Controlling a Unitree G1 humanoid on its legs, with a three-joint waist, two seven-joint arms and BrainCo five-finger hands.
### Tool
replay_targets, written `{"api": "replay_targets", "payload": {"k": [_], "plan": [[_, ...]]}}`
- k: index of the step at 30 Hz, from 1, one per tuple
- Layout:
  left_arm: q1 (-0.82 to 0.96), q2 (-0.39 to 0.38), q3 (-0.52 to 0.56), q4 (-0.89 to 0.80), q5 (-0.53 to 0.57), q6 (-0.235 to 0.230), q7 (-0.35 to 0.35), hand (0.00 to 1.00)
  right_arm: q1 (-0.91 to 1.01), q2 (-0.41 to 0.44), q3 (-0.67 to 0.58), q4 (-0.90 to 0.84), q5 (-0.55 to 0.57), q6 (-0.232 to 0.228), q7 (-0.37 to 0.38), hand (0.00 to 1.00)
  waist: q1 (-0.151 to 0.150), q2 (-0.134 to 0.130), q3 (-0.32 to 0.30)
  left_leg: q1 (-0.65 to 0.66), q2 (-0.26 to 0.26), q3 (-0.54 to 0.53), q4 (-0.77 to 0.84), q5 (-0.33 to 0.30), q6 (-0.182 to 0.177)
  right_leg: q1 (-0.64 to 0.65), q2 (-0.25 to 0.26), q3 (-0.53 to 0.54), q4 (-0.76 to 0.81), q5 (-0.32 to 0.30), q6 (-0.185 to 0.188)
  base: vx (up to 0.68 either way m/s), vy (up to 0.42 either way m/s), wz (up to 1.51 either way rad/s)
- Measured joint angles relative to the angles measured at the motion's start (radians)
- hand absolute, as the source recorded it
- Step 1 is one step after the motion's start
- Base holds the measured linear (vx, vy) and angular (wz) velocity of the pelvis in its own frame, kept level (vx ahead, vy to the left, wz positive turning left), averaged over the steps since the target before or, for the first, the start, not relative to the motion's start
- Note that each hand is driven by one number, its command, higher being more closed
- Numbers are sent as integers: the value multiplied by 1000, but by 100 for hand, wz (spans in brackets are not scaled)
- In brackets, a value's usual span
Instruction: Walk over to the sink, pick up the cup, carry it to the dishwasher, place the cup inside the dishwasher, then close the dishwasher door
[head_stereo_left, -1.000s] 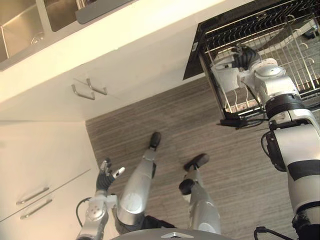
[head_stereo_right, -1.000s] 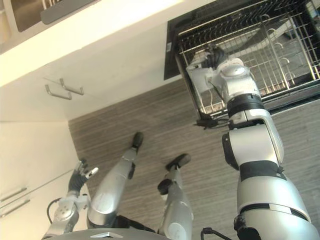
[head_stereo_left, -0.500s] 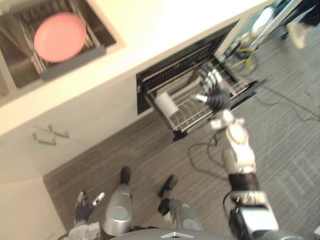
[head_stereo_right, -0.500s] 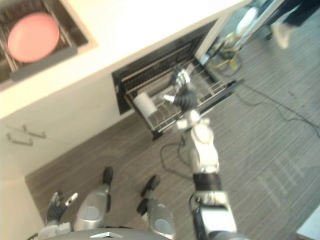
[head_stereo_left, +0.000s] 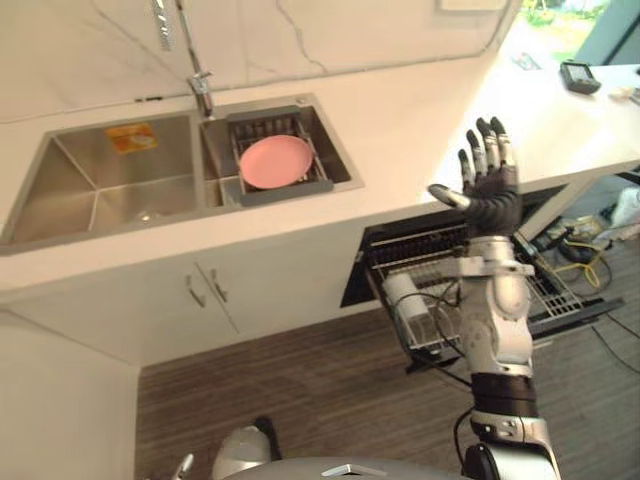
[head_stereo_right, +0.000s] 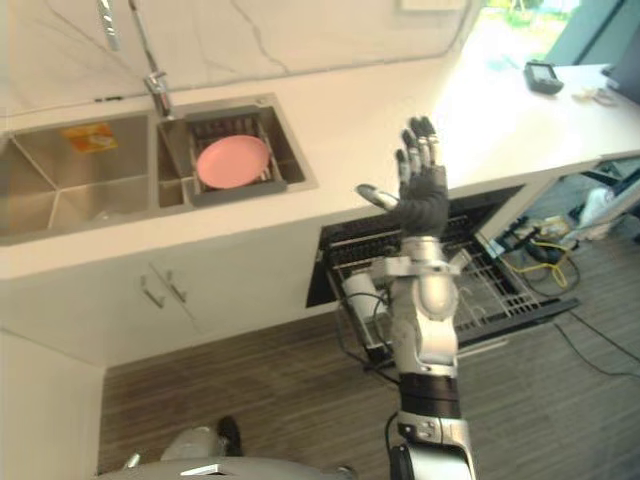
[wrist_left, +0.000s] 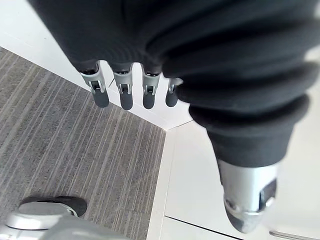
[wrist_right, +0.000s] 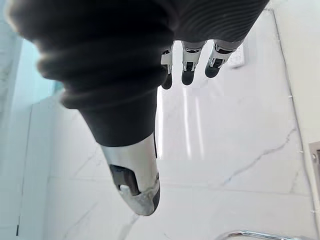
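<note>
The right hand (head_stereo_left: 488, 186) was raised with fingers straight and empty, the white cup (head_stereo_left: 404, 296) lay in the dishwasher rack (head_stereo_left: 556, 291), and the left hand (wrist_left: 124, 93) hung straight-fingered, holding nothing.

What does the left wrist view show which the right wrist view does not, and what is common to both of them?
Left wrist view alone: the left hand, with grey striped floor and a white cabinet front past its fingers. Right wrist view alone: the right hand in front of a white wall with grey veins. Shared: each hand has straight fingers and holds nothing. The cup sits in the dishwasher rack, as the left eye view shows.
</note>
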Motion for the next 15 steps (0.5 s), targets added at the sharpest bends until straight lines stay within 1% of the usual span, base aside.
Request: {"api": "replay_targets", "payload": {"k": [1, 2, 3, 4, 5, 7, 8, 9, 10, 11, 12, 15], "plan": [[-15, 7, -26, 2, 11, 7, 1, 0, 42, 2, -17, -36, 16, 3, 0, 0, -24, 4, -1, -13, 1, -28, 1, -5, 5, -41, -26, 68, 97, -31, -49, -23, 208, 63], [-40, 31, -50, 3, 28, 12, 1, 0, 101, 8, -44, -86, 43, 5, -7, 0, -52, 2, -2, -33, 2, -86, 1, -1, 13, -88, -15, 216, 172, -93, -83, -27, 164, 97], [-52, 55, -72, 3, 30, 13, 1, 0, 137, 15, -67, -121, 54, 5, -13, 0, -78, -1, -4, -51, 2, -138, 1, 7, 22, -97, 18, 304, 182, -148, -77, 20, 30, 163], [-102, 88, -100, 3, 36, 13, 0, 0, 200, 29, -124, -182, 72, 2, -18, 0, -125, -13, -6, -84, -4, -228, 1, 21, 30, -103, 93, 445, 157, -227, -70, 46, -88, 198], [-146, 103, -118, 4, 48, 10, -7, 0, 236, 29, -166, -215, 85, 1, -35, 0, -149, -26, -8, -105, -20, -293, 1, 40, 31, -105, 150, 564, 110, -280, -76, 48, -100, 184], [-182, 120, -145, 2, 59, -4, -28, 0, 252, 30, -196, -232, 114, -4, -57, 0, -162, -38, -6, -108, -49, -351, 1, 52, 30, -110, 195, 670, 83, -305, -81, 26, -99, 120], [-194, 122, -165, 3, 64, -18, -44, 0, 255, 29, -203, -232, 122, -10, -64, 0, -170, -55, -16, -105, -69, -387, 1, 61, 26, -115, 211, 726, 89, -281, -73, 46, -113, 114], [-194, 119, -186, 4, 65, -39, -51, 0, 258, 28, -200, -231, 122, -25, -74, 0, -164, -45, -24, -105, -75, -408, 0, 71, 14, -110, 211, 712, 99, -283, -56, 50, -83, 78], [-193, 110, -192, 3, 63, -48, -57, 0, 255, 28, -197, -230, 121, -30, -79, 0, -153, -39, -28, -106, -72, -408, 0, 72, 12, -112, 212, 707, 98, -283, -57, 61, -87, 42], [-192, 99, -202, 2, 65, -66, -66, 0, 243, 28, -190, -227, 121, -34, -83, 0, -142, -24, -33, -112, -69, -413, 0, 84, 12, -109, 217, 695, 95, -280, -60, 56, -91, 13], [-191, 98, -214, 2, 65, -75, -69, 0, 229, 28, -185, -219, 120, -37, -85, 0, -139, -18, -34, -114, -66, -418, 0, 87, 8, -105, 222, 690, 88, -276, -62, 50, -110, 15], [-187, 98, -228, 2, 67, -93, -72, 0, 192, 28, -174, -191, 117, -44, -95, 0, -139, -13, -37, -113, -57, -422, 0, 90, 3, -102, 232, 690, 80, -268, -67, 15, -68, 0]]}}
